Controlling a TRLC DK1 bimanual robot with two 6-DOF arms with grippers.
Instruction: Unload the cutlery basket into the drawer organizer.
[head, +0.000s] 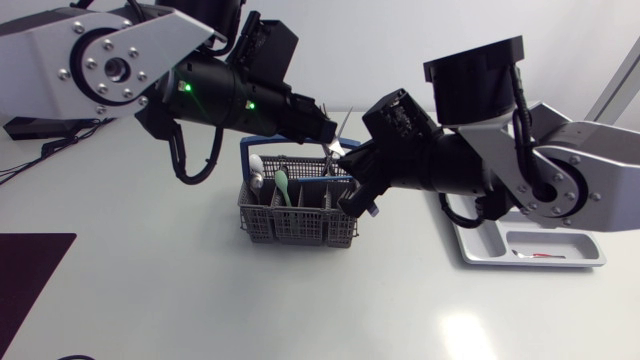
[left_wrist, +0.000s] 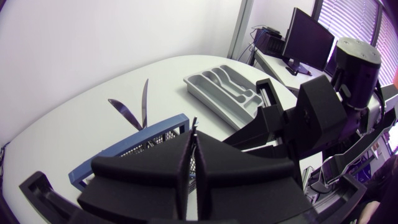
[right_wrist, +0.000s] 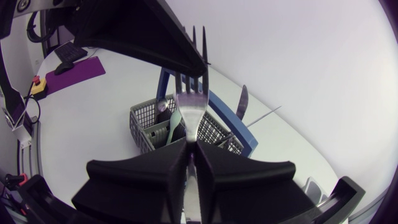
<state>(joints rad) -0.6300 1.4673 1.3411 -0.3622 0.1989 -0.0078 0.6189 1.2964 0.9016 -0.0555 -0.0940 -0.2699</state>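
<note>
A silver fork (right_wrist: 190, 106) hangs in the air above the grey mesh cutlery basket (head: 295, 215), held from both ends. My right gripper (right_wrist: 191, 146) is shut on its handle, tines pointing away. My left gripper (left_wrist: 194, 140) is shut too, with a thin edge of the fork (left_wrist: 194, 124) showing between its fingertips. From above, the left gripper (head: 328, 140) and the right gripper (head: 352, 165) meet tip to tip over the basket's right end, the fork (head: 337, 150) between them. The grey drawer organizer (head: 530, 245) lies at the right, partly under my right arm.
The basket has a blue handle (head: 262, 146) and holds a green utensil (head: 282, 185) and a white one (head: 257, 170). Two knife blades (left_wrist: 144, 102) show beyond the handle. A small red-and-white item (head: 540, 255) lies in the organizer. A dark purple mat (head: 30, 270) is at the front left.
</note>
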